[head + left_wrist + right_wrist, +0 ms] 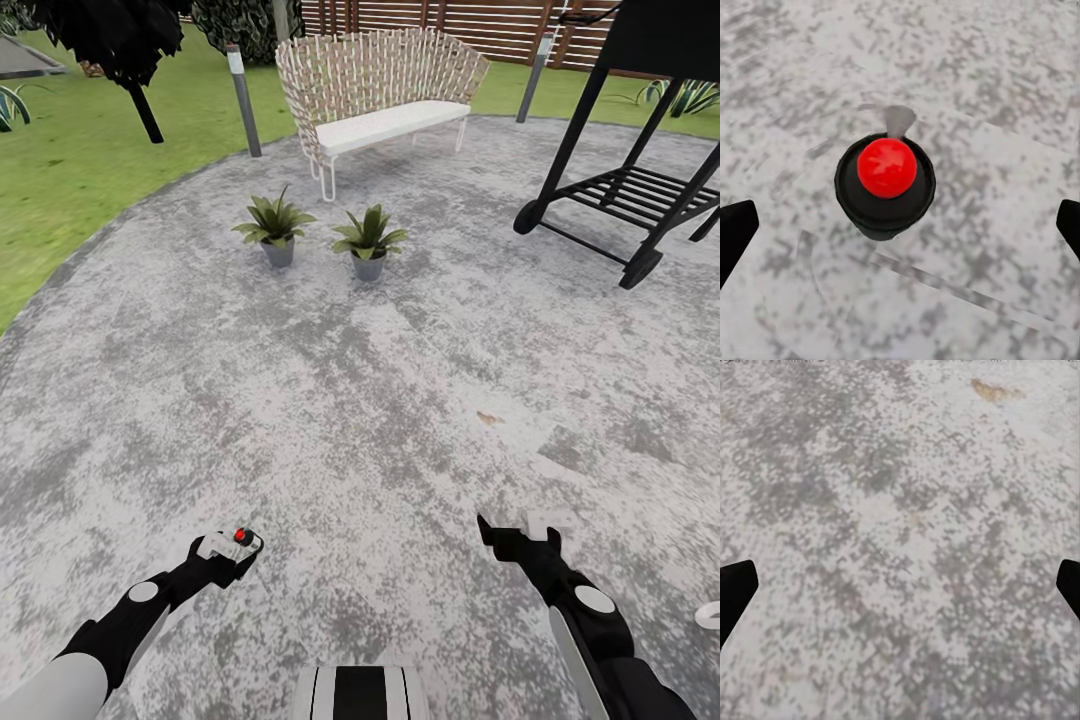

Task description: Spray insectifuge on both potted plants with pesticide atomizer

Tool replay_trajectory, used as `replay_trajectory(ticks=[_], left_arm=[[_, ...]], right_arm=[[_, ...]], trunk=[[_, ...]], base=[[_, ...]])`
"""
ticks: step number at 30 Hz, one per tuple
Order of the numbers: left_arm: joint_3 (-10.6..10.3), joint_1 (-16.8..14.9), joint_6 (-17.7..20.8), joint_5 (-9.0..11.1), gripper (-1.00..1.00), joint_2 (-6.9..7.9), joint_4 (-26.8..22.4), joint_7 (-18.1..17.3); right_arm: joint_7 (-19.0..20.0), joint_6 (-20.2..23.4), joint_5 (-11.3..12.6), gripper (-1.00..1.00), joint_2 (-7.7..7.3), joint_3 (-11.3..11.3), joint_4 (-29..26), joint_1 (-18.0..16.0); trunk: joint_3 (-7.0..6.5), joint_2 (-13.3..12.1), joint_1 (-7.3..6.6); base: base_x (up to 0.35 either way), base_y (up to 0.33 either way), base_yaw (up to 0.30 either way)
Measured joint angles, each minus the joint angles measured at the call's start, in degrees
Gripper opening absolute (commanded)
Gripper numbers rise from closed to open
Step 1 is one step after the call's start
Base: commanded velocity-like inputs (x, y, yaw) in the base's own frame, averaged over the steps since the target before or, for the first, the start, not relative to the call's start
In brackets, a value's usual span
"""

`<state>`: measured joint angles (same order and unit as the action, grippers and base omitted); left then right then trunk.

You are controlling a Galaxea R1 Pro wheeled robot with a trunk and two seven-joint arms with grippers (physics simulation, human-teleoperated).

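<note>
On the paving (400, 400), the left hand (228, 552) is open around the atomizer (241, 537), the right hand (515, 532) spread and empty; both plants (274, 222) (368, 234) stand well ahead, so take hold, close in and aim the red tip squarely before spraying.

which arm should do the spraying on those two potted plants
Left. The left gripper is open around the pesticide atomizer, its red top showing between the fingers, while the right gripper is empty. Both potted plants stand well ahead, so likely grip the atomizer, then drive closer.
</note>
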<state>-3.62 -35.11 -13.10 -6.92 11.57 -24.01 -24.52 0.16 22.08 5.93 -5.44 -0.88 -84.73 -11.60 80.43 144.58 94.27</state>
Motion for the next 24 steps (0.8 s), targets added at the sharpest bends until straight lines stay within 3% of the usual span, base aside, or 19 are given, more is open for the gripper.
replay_trajectory(ticks=[24], left_arm=[[0.0, -0.03, -0.01, -0.11, 1.0, 0.0, -0.03, 0.0]], right_arm=[[-0.01, 0.0, -0.01, 1.0, -0.08, -0.18, -0.17, -0.01]], trunk=[[0.0, 0.0, 0.01]], base=[[0.012, 0.0, 0.0]])
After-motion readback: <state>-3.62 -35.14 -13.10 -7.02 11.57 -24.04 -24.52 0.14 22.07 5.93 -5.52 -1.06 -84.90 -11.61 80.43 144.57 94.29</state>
